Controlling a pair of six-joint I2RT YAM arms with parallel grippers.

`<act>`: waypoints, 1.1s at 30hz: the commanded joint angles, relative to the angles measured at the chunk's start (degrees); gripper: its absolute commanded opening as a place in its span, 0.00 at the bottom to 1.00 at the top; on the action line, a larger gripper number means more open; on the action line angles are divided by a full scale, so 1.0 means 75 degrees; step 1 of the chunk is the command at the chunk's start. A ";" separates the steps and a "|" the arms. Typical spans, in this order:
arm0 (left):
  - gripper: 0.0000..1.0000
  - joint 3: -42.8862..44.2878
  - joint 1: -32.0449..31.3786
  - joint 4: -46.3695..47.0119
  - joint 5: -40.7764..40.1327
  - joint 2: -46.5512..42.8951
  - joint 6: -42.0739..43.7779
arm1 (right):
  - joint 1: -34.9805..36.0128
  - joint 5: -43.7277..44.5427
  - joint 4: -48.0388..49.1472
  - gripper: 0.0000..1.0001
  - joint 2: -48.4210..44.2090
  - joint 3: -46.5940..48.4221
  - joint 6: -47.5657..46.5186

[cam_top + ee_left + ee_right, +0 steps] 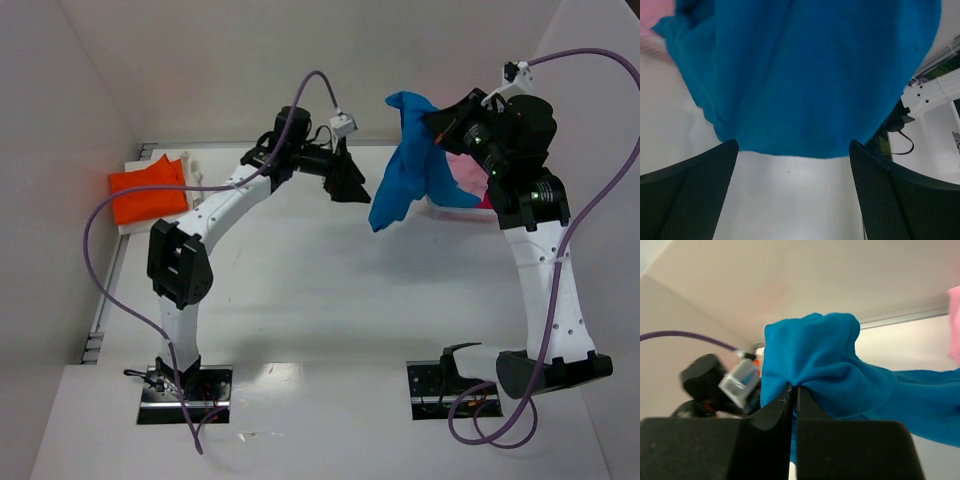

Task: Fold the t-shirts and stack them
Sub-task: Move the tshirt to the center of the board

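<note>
Hanging mid-air, the blue tee [405,175] is pinched tight in the right gripper [794,392] while the left gripper [350,185] gapes wide just beside it. Guessing it's the spread-out step: left needs a lower corner. Orange tee [148,195] sits far back-left, pink tee [465,170] back-right.

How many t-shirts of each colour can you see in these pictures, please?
blue t-shirt: 1
orange t-shirt: 1
pink t-shirt: 1
white t-shirt: 1
Total: at least 4
</note>
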 commanded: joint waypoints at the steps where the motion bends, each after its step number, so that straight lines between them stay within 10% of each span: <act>1: 0.99 0.0231 -0.0529 0.1057 0.0458 0.0524 0.0153 | 0.0060 -0.1089 0.0473 0.00 -0.0364 -0.0182 0.0478; 5: 0.93 0.0460 -0.0935 0.1008 0.0581 0.0817 0.0178 | 0.0060 -0.0985 0.0321 0.00 -0.0482 -0.0182 0.0442; 14: 0.00 -0.0171 -0.1239 0.1240 0.0357 0.0394 -0.0164 | 0.0060 -0.0680 0.0414 0.00 -0.0680 -0.0463 0.0408; 25: 0.00 -0.3022 0.0054 0.2228 -0.2756 -0.3032 -0.1045 | -0.0010 0.0443 0.0414 0.00 -0.0692 -0.0604 0.0046; 33: 0.00 -0.2839 0.0658 0.0968 -0.4249 -0.4538 -0.0924 | -0.0010 0.0684 0.0660 0.00 -0.0540 -0.0527 -0.0049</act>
